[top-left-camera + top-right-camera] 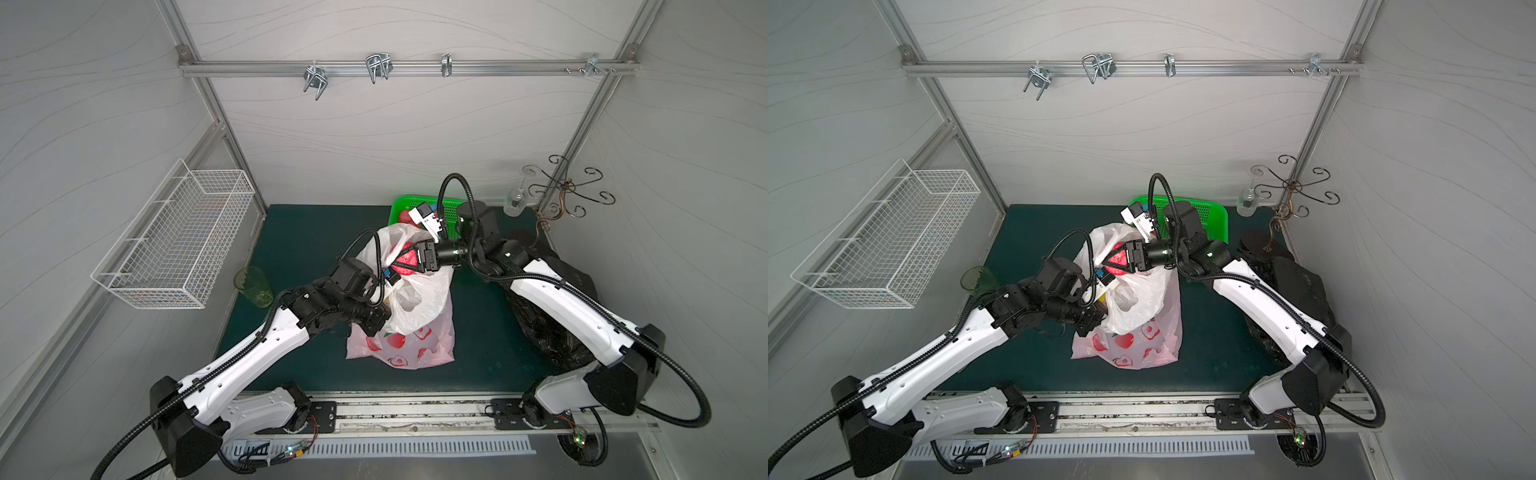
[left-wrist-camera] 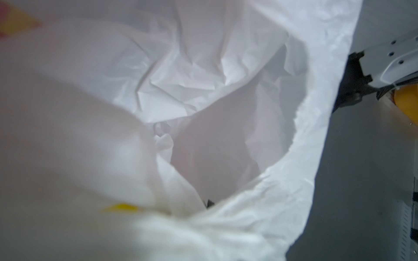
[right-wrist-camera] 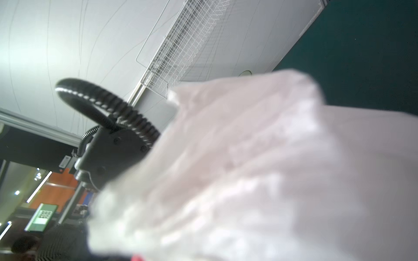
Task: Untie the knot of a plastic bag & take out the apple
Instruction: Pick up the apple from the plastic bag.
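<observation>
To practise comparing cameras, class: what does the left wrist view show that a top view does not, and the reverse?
Only the left wrist view: the inside of the bag, white and crumpled, close up. Only a top view: the apple in the right gripper, the green basket, the wire basket, the cup. Both: the bag's open mouth.

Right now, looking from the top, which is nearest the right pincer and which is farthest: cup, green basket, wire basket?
1. Green basket, just behind the right pincer.
2. Cup, standing off to the left.
3. Wire basket, hanging farthest left.
</observation>
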### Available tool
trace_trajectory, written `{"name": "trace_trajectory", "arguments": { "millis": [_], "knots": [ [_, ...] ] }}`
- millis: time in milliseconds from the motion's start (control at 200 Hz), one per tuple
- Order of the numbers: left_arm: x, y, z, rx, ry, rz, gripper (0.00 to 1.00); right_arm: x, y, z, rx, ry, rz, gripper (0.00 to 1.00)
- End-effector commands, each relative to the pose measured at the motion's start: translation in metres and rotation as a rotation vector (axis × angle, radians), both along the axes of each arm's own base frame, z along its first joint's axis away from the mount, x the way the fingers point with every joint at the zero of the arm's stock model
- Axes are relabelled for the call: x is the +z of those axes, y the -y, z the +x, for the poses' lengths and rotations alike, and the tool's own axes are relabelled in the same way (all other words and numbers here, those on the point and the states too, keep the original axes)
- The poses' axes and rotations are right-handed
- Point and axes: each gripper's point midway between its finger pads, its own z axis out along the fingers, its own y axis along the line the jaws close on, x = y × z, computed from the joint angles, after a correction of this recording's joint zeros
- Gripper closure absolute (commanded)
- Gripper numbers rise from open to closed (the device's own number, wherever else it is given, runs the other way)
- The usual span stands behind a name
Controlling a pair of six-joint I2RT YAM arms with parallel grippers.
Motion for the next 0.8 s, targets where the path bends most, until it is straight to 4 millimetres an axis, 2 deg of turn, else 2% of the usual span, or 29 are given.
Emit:
{"name": "trace_trajectory", "arguments": {
  "millis": [0, 100, 185, 280, 345, 475, 535, 665, 735, 795],
  "knots": [
    [0.027, -0.006, 0.030, 0.069, 0.099, -0.002, 1.00, 0.021, 0.025, -0.066, 0.197, -0.060, 0.057, 0.91],
    [0.037, -0.018, 0.040, 0.116, 0.129, -0.014, 1.00, 0.007, 0.055, -0.080, 0.149, -0.072, 0.011, 0.89],
    [0.039, -0.025, 0.044, 0.134, 0.132, -0.003, 1.00, 0.010, 0.075, -0.091, 0.158, -0.078, 0.025, 0.86],
    [0.040, -0.029, 0.045, 0.143, 0.124, 0.016, 1.00, 0.008, 0.091, -0.092, 0.118, -0.060, -0.014, 0.84],
    [0.037, -0.033, 0.046, 0.149, 0.123, 0.042, 1.00, 0.014, 0.101, -0.090, 0.082, -0.036, -0.013, 0.84],
    [0.030, -0.044, 0.042, 0.167, 0.112, 0.087, 1.00, 0.022, 0.135, -0.064, -0.143, 0.034, -0.060, 0.84],
    [0.028, -0.045, 0.038, 0.165, 0.105, 0.077, 1.00, 0.018, 0.146, -0.054, -0.239, 0.071, -0.117, 0.78],
    [0.021, -0.039, 0.024, 0.141, 0.036, 0.030, 1.00, -0.015, 0.146, -0.025, -0.334, -0.024, -0.209, 0.79],
    [0.012, -0.032, 0.021, 0.126, -0.015, 0.016, 1.00, -0.032, 0.141, 0.001, -0.389, -0.082, -0.200, 0.77],
    [0.010, -0.025, 0.027, 0.127, -0.034, -0.001, 1.00, -0.042, 0.136, 0.026, -0.419, -0.162, -0.161, 0.77]
  ]
}}
